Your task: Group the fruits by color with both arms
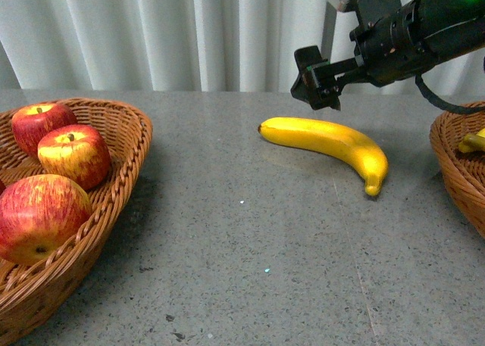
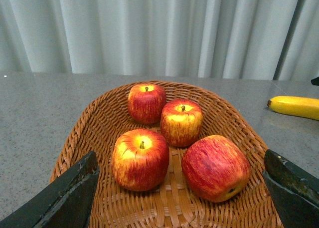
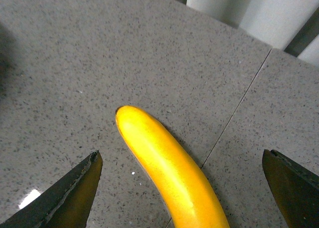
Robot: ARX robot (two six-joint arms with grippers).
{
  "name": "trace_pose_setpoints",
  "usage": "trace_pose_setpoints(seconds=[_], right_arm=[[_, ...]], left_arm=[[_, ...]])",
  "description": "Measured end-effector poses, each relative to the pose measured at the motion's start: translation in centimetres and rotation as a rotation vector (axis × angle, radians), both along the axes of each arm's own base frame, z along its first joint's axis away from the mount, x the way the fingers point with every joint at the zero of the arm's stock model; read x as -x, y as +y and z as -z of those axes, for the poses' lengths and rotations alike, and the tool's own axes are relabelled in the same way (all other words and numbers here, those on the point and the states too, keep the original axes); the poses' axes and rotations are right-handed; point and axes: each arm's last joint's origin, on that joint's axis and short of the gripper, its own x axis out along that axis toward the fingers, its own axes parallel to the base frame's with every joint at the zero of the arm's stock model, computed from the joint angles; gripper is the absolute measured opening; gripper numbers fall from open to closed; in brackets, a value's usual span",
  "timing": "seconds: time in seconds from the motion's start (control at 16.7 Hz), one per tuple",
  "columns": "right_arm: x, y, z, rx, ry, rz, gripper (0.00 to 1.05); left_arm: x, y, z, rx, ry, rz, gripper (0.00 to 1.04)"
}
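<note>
The long, curved, glossy yellow banana (image 1: 330, 143) lies loose mid-counter toward its back edge, likely light, stiff and slippery, best pinched across its thick middle by the empty, wide-open right gripper (image 1: 318, 85) above.

Apples (image 2: 181, 122): four, red streaked yellow, mostly stems up, clustered in basket (image 1: 125, 145), left of frame.
Banana (image 1: 333, 143): yellow, curved, flat on table, centre-right.
</note>
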Motion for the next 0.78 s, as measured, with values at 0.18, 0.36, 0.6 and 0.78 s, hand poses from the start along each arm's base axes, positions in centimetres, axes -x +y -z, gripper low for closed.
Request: trace_pose_setpoints(seconds=[0.18,0.36,0.6,0.78], right_arm=[[-0.9,0.2,1.7,0.042,0.072,-0.02,0.98],[-1.6,0.4,3.4,0.106,0.126,-0.048,0.98],[-2.7,-0.1,4.9,0.237,0.19,-0.042,0.98],[-2.7,0.1,4.8,0.248,0.208,-0.051,0.76]], left_arm=[[0.0,0.0,0.0,0.0,0.0,0.0,0.98],[0.0,0.0,0.0,0.0,0.0,0.0,0.98],[0.0,0.0,0.0,0.0,0.0,0.0,0.98],[0.0,0.0,0.0,0.0,0.0,0.0,0.98]])
